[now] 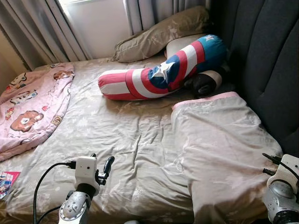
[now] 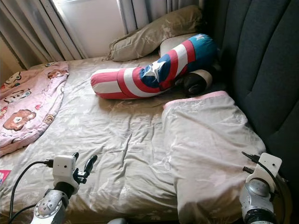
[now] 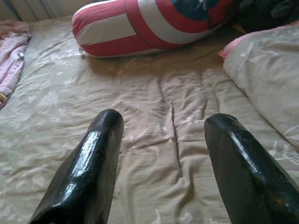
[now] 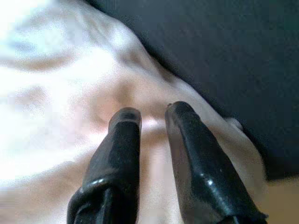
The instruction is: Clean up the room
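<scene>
A beige-sheeted bed [image 1: 117, 135] lies before me. On it are a red, white and blue bolster [image 1: 159, 72] with a star, a crumpled pink blanket [image 1: 32, 107] with bear prints at the left edge, and a large pale folded blanket with a pink border at the right. My left gripper [image 1: 103, 161] hovers low over the sheet near the bed's front edge, open with nothing between its fingers [image 3: 100, 140]. In the right wrist view, my right gripper [image 4: 152, 111] sits over the pale blanket beside the headboard, its fingers close together and holding nothing.
A dark padded headboard [image 1: 271, 60] runs along the right. An olive pillow [image 1: 159, 32] and a dark round cushion [image 1: 205, 83] lie at the far end, under grey curtains [image 1: 37, 28]. A small colourful booklet [image 1: 7, 181] lies at the lower left.
</scene>
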Tool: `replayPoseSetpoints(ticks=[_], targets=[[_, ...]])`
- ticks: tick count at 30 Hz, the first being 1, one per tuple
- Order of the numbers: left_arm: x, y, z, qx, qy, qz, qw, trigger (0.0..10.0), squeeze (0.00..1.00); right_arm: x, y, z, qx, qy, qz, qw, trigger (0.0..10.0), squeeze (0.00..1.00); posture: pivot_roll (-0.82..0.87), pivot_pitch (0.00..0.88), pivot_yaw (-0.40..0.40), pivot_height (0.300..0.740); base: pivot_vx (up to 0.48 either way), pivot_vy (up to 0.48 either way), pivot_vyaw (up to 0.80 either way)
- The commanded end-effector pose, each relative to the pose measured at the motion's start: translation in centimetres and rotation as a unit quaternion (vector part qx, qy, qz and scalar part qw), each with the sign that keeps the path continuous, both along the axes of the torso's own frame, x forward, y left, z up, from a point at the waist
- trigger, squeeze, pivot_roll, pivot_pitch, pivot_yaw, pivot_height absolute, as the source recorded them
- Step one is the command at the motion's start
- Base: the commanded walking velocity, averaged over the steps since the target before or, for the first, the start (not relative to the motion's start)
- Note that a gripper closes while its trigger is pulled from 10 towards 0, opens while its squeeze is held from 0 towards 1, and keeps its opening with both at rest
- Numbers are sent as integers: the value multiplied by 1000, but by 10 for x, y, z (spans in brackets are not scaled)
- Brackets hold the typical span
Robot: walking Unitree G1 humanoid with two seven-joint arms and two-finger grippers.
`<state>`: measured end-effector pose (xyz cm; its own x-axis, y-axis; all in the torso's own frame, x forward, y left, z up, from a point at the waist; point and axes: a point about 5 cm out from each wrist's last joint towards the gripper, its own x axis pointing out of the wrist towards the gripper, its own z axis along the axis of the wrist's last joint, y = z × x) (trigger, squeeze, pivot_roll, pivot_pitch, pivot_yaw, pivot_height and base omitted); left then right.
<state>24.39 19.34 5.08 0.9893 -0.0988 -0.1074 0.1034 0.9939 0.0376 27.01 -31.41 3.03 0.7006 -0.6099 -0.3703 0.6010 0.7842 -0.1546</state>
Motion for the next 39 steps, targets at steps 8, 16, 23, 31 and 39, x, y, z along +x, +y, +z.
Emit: replayPoseSetpoints(ticks=[8, 16, 23, 31, 39], targets=[[-2, 9, -16, 0, 29, 37, 999, 10000, 0, 17, 78, -11, 63, -53, 254, 964, 10000, 0, 15, 0, 97, 669, 0, 0, 0], [-9, 19, -45, -31, 94, 78, 992, 10000, 0, -3, 87, -39, 81, 6, 254, 964, 10000, 0, 9, 0, 86, 679, 0, 0, 0], [-14, 15, -69, -37, 150, 78, 985, 10000, 0, -21, 93, -58, 101, 50, 264, 958, 10000, 0, 6, 0, 77, 714, 0, 0, 0], [-21, -2, -97, -41, 239, 53, 969, 10000, 0, -42, 104, -82, 135, 130, 262, 947, 10000, 0, -9, 0, 70, 740, 0, 0, 0], [-31, -9, -111, -21, 294, 42, 955, 10000, 0, -61, 108, -95, 144, 162, 251, 943, 10000, 0, -5, 0, 73, 740, 0, 0, 0]])
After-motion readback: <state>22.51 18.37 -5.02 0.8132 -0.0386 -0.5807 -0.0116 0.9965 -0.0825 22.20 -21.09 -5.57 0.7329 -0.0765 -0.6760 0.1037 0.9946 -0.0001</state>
